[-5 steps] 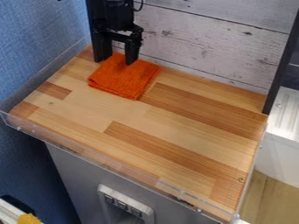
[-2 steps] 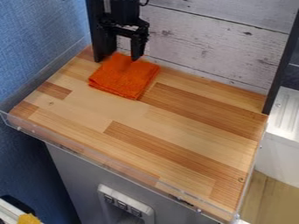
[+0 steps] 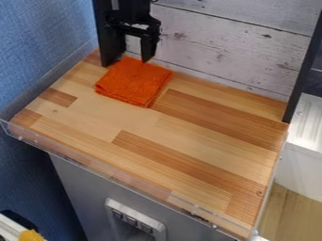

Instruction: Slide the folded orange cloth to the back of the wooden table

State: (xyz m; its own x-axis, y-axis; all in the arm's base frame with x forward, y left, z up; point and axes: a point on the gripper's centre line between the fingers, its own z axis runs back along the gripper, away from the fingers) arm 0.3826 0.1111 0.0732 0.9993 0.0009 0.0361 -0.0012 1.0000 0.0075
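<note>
Gripper [image 3: 131,57], fingers apart, empty, near rear edge of folded orange cloth [image 3: 132,84] on surface [image 3: 195,146]. We judge: off-centre lowering may bunch folds; shallow closing may catch only top layer.

The camera looks from high in front of the wooden tabletop [image 3: 144,132], near its right front corner. It faces down at a slant across the tabletop to the plank wall [image 3: 220,52] behind. It is near enough for the tabletop to dominate the view, with the blue wall [image 3: 41,42] left of the tabletop also in sight.
</note>
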